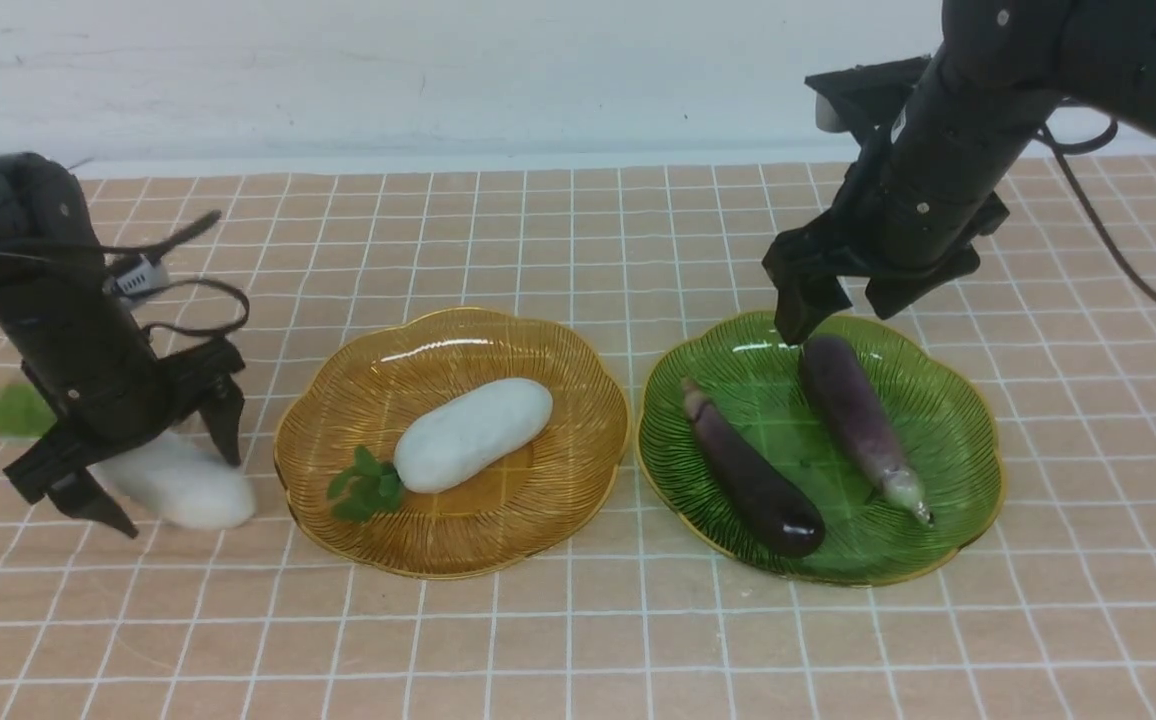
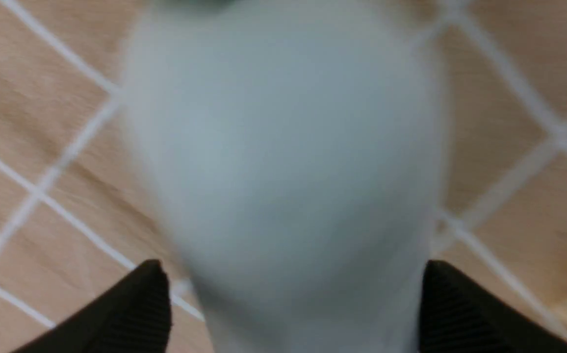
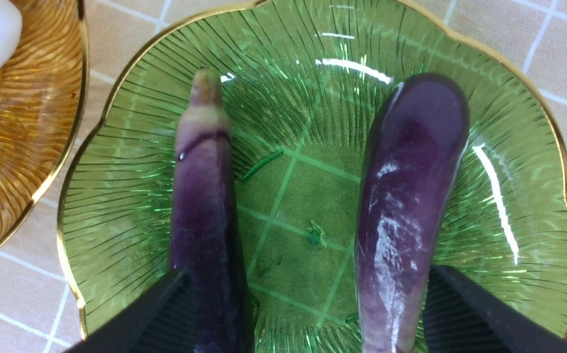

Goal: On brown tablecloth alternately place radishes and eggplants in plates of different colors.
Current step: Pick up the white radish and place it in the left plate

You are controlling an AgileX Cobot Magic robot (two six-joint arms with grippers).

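Observation:
One white radish (image 1: 473, 433) lies in the amber plate (image 1: 578, 400), its green leaves toward the front. A second radish (image 1: 183, 487) lies blurred on the brown tablecloth (image 1: 578, 620) left of that plate. My left gripper (image 1: 178, 495) stands open astride it, one finger on each side; the left wrist view shows the radish (image 2: 283, 147) between the spread fingertips (image 2: 151, 294). Two purple eggplants (image 1: 753, 470) (image 1: 858, 420) lie side by side in the green plate (image 1: 958, 420). My right gripper (image 1: 843, 310) hangs open and holds nothing over that plate's far rim, above the eggplants (image 3: 205, 206) (image 3: 406, 196).
The two plates sit side by side mid-table, rims almost touching. The second radish's green leaf tuft (image 1: 8, 410) shows behind the left arm. A white wall runs along the far edge of the table.

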